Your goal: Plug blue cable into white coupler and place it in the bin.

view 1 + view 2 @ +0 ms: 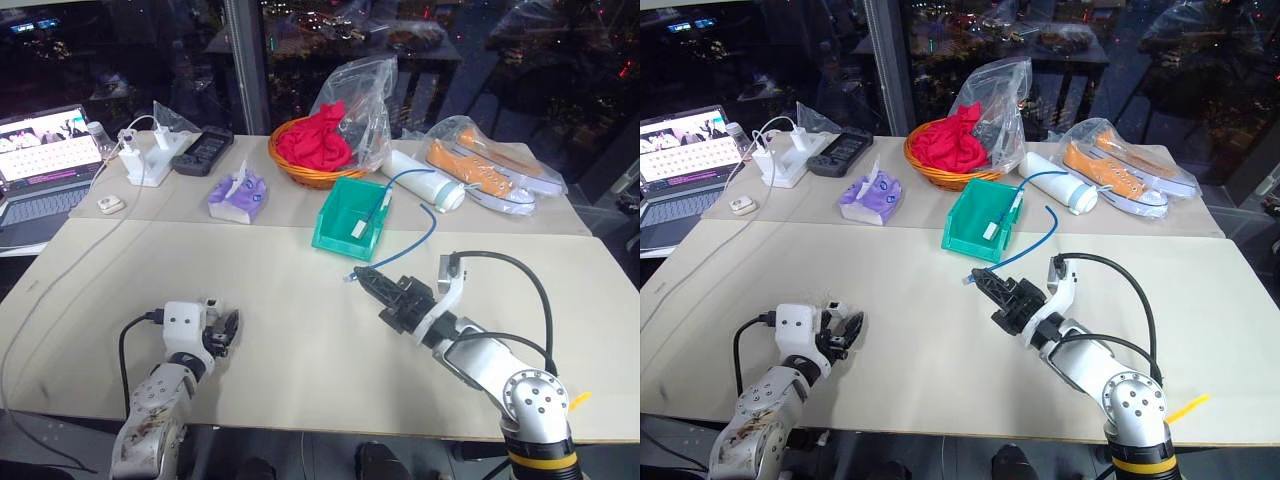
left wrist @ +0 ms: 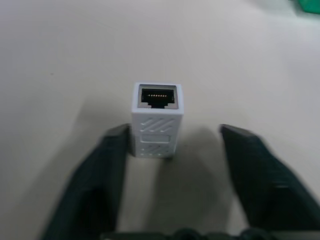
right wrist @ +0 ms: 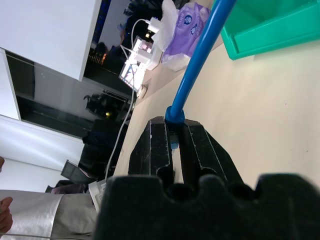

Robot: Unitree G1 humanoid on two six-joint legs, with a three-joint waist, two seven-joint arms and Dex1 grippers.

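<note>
From the head views, the right gripper (image 1: 362, 276) is hovering over the table (image 1: 300, 340), clenched on the plug end of the blue cable (image 1: 412, 250), whose cord is running away from it toward the bin (image 1: 352, 219) and up past the bin's far side; the other end appears to be lying near the white tube (image 1: 425, 181). The left gripper (image 1: 226, 331) is sitting low on the table's near left, well apart from the right one, so the two halves of the joint are lying across the table from each other, the cable end pointing roughly leftward. In the left wrist view, the white coupler (image 2: 156, 119) is lying flat on the table between the spread fingers (image 2: 95, 175), one finger seeming to touch its side, the other standing clear, so it is not clenched yet; its long axis is running along the gripper's own line, the socket facing the camera. In the right wrist view, the shut fingers (image 3: 160, 145) are pinching the cable's plug. Around them, a wicker basket (image 1: 310, 176), bagged shoes (image 1: 485, 170) and a laptop (image 1: 45, 160) are crowding the table's far edge before dark windows.
</note>
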